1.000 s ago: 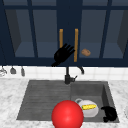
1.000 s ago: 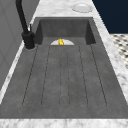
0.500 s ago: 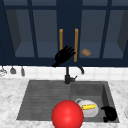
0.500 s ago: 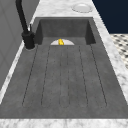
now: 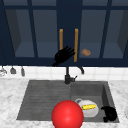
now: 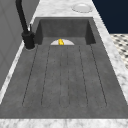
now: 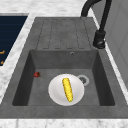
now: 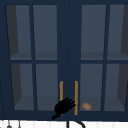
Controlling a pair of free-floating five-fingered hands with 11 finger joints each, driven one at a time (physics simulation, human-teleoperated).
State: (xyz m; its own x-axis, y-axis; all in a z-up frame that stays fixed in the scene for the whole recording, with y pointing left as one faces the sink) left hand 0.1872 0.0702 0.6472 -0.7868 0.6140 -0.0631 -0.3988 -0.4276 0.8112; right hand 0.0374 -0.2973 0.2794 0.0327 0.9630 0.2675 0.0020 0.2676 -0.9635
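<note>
- Left robot hand (image 5: 63,55) is up at the wall cabinet, fingers spread and fairly straight, holding nothing. It sits between the two brass handles, fingertips near the right handle (image 5: 76,45), left handle (image 5: 61,39) just above the palm. Can't tell whether it touches the door.
- Upper view gives the same: left robot hand (image 8: 64,106) low on the doors, right handle (image 8: 76,97) just beside the fingertips.
- Right robot hand (image 5: 109,113) hangs low at the basin's right front corner, idle. Looks curled, but I can't tell the finger state.
- A brown lump (image 5: 86,52) sits on the cabinet's bottom shelf behind the right glass door, so that door has to open to get at it.
- Basin holds a white plate (image 7: 55,93) with a corn cob (image 7: 67,89) on it, near the drain.
- Front view shows a red ball (image 5: 67,115) at the sink's front edge; it hides part of the plate.
- Right side view shows the whole plate plus a small red bit (image 7: 37,74) on the basin floor.
- Left side view looks along the draining board, with the tap (image 6: 25,26) and a sliver of the cob beyond it.
</note>
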